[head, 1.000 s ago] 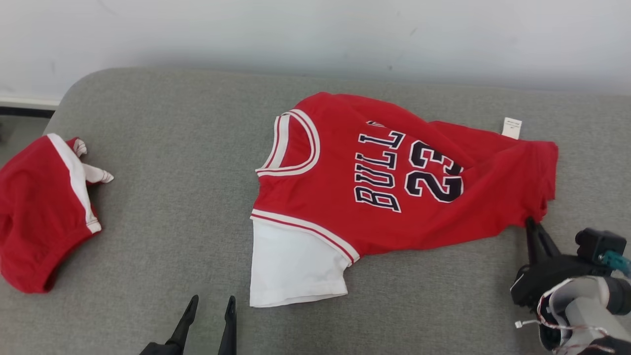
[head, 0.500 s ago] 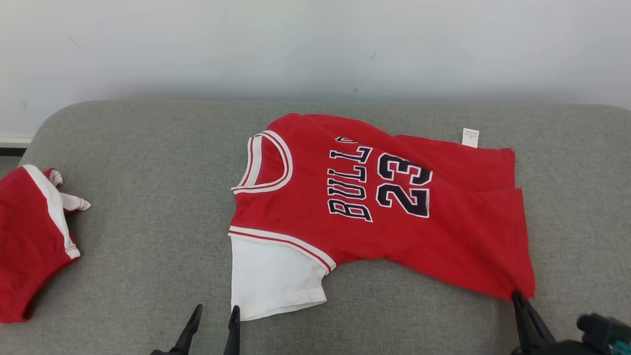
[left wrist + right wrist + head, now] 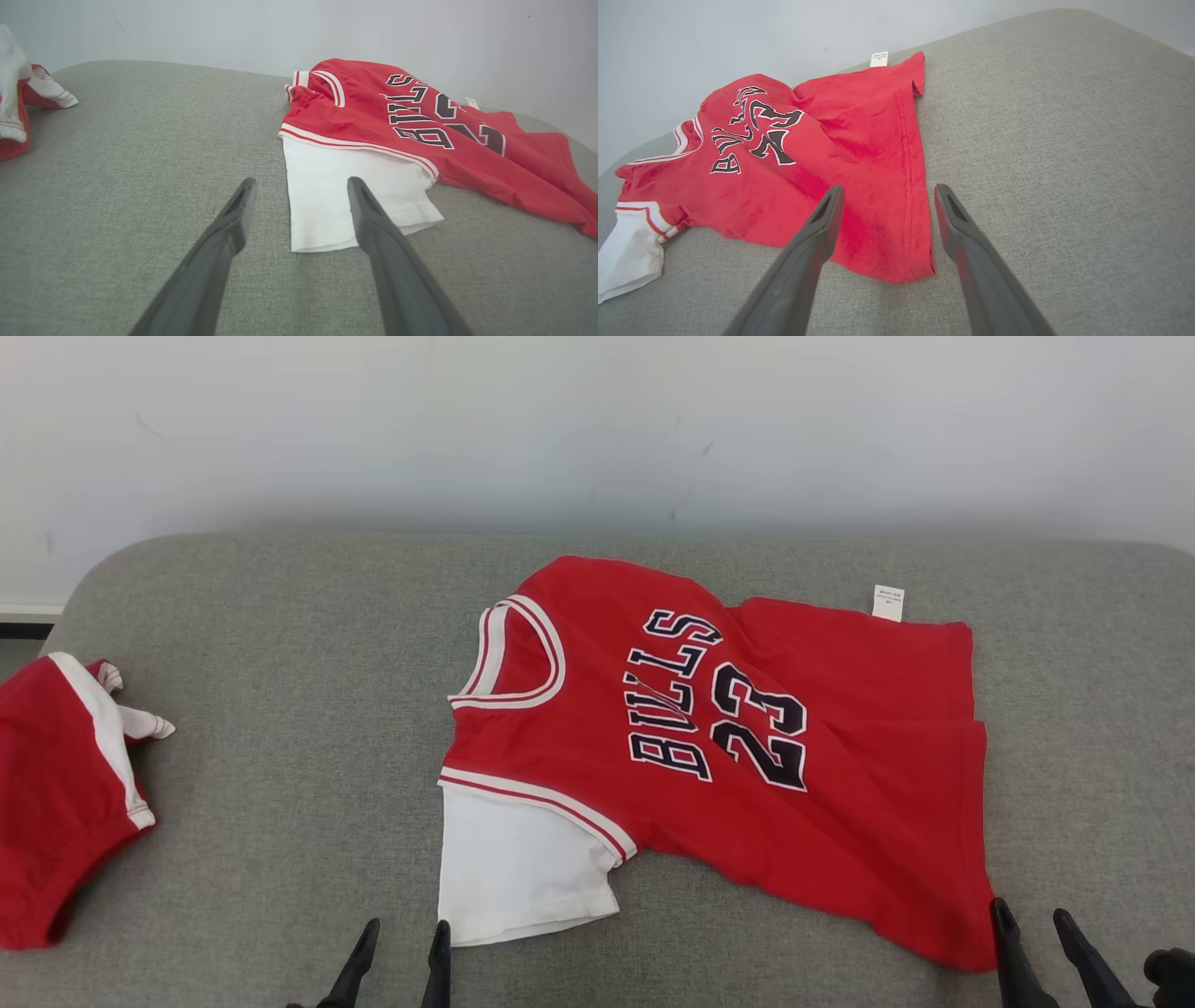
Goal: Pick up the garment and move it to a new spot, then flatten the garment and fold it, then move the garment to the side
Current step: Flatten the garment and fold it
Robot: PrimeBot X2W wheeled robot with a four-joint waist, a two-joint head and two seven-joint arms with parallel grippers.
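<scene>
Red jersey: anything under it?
The red jersey lies on the grey cushion. A white sleeve sticks out from under its striped armhole. Whatever else lies beneath the red fabric is covered.

Left hand (image 3: pixel 406 924) and right hand (image 3: pixel 1029 907): long dark tapering fingers (image 3: pixel 219 252) (matte).

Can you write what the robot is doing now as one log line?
stage: flattening | jersey: spread on grey cushion, not folded | right gripper: open by hem corner | left gripper: open, near white sleeve

High head view, low wrist views, common jersey (image 3: pixel 840 840)
</scene>
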